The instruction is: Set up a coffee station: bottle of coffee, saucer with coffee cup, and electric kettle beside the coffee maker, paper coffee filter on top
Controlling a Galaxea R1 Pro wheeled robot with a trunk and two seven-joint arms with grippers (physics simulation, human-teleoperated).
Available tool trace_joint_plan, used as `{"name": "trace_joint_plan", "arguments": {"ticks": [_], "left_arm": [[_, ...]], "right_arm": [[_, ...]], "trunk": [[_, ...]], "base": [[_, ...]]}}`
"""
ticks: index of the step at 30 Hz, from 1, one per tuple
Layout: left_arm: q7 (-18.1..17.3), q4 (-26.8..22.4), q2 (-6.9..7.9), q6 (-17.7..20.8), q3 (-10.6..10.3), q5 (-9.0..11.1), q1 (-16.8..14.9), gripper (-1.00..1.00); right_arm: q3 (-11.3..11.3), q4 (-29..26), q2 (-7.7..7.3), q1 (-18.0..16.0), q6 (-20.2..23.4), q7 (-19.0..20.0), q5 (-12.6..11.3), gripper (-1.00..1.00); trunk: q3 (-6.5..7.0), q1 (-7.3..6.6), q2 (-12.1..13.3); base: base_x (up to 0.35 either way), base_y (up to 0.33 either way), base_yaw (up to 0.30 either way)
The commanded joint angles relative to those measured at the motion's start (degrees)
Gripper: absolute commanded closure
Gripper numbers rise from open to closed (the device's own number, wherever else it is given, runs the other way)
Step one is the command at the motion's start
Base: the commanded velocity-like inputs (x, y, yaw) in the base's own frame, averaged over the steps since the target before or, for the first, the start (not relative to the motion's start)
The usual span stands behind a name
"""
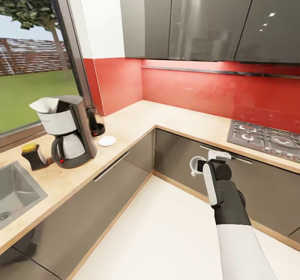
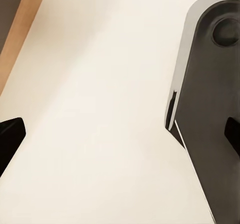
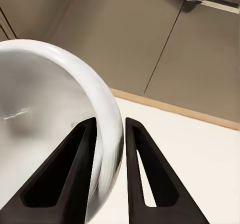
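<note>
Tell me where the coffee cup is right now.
In the head view the coffee cup is held in the right tool, in mid-air before the grey cabinets below the stove, right of the saucer.

My head camera looks down from well above over the corner countertop [image 1: 137, 123] and pale floor [image 1: 166, 230], while my right wrist camera sits close behind the cup [image 3: 50, 134], facing the same grey cabinets [image 3: 150, 49], and my left wrist camera faces that floor.
</note>
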Motion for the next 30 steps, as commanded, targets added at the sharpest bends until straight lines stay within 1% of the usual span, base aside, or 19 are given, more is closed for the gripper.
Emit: {"name": "trace_joint_plan", "arguments": {"ticks": [1, 30], "left_arm": [[0.1, 0.0, 0.00, -0.2, -0.5, 0.6, 0.0, -1.00], [0.1, 0.0, -0.09, -0.5, -0.4, 0.6, 0.0, -1.00]], "right_arm": [[-0.1, 0.0, 0.06, -0.1, 0.2, -0.1, -0.2, 1.00], [0.1, -0.5, 0.48, -0.1, 0.2, 0.0, -0.4, 1.00]], "trunk": [[-0.11, 0.06, -0.1], [-0.11, 0.06, -0.1]], "base": [[0.254, -0.234, 0.000], [0.254, -0.234, 0.001]]}}
